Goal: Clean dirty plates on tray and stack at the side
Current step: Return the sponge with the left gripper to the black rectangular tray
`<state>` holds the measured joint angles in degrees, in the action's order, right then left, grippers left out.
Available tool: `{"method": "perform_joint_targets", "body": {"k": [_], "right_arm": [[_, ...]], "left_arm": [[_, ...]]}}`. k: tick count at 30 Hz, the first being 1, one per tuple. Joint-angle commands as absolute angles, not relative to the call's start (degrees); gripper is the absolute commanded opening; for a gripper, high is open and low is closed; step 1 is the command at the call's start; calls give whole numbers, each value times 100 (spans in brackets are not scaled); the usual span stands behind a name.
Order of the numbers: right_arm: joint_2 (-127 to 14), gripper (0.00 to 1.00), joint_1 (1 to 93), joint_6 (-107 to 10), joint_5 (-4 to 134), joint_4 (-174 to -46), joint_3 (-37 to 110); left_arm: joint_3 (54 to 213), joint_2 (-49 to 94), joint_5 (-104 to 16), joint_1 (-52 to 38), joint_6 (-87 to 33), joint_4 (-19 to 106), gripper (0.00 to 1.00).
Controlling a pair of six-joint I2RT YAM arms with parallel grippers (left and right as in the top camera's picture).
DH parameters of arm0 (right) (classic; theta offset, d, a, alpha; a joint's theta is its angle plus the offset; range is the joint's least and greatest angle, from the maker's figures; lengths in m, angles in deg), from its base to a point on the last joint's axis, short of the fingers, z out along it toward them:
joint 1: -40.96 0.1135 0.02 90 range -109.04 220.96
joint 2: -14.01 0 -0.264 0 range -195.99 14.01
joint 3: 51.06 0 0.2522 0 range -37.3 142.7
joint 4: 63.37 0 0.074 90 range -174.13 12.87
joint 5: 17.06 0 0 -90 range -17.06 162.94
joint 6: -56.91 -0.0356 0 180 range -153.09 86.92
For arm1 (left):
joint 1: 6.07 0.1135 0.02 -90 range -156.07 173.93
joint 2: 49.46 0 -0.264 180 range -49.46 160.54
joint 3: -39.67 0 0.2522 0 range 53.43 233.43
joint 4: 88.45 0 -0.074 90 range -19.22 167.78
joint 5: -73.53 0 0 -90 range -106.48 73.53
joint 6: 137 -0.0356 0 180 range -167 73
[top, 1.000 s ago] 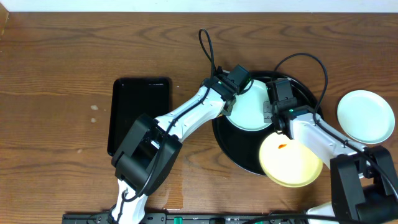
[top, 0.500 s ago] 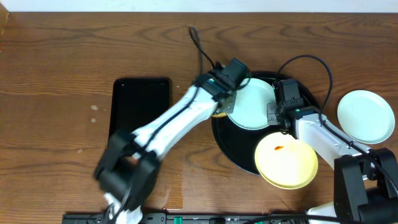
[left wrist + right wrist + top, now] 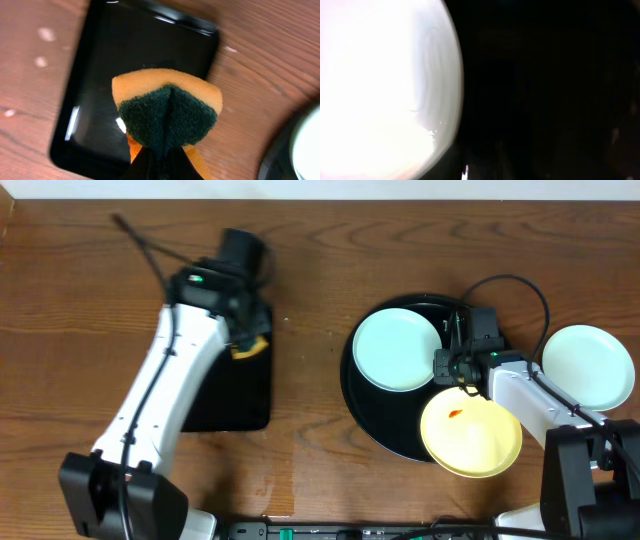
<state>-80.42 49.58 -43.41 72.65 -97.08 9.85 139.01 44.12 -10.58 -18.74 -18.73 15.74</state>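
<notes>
L claw [image 3: 161,159] pinches orange-green sponge [image 3: 167,112] over rect. black tray [image 3: 125,50]; R claw [image 3: 452,366], seemingly at rim of pale blue round plate [image 3: 397,352] on round black tray [image 3: 380,420], opening can't tell.

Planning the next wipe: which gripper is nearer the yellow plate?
Right. The right gripper is beside the yellow plate, over the round tray; the left gripper, holding the sponge, is over the rectangular tray.
</notes>
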Motion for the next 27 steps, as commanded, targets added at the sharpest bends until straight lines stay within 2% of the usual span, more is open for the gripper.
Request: {"method": "perform_joint_targets", "body": {"k": [1,3,4,6,13,16,19,21,27], "right_arm": [[-7957,35,4912,-4490,6928,-9692,950],[-7966,34,4897,-4516,6919,-9598,950],[-7966,28,4890,-4527,6917,-9566,950],[-7963,24,4873,-4516,6828,-9535,953],[-7819,25,4457,-4534,5713,-9854,1368],[-7804,24,4254,-4597,5278,-10320,1818],[-7804,25,4243,-4590,5230,-10451,1916],[-7861,26,4302,-4499,5234,-10418,1886],[-8243,28,4549,-4367,5588,-10302,1726]], "left_arm": [[13453,4451,-1384,-1336,-2269,1677,8],[13169,4451,-1592,-1137,-2601,1786,8],[13027,4451,-1592,-1078,-2647,1839,8],[12692,4454,-1603,-969,-2693,1996,8],[11654,4454,-1607,-925,-2942,2868,8],[11431,4454,-1605,-925,-2942,3155,13],[11348,4454,-1607,-925,-2938,3343,17],[11348,4454,-1607,-925,-2940,3386,24],[11348,4454,-1605,-925,-2942,3421,25]]}}
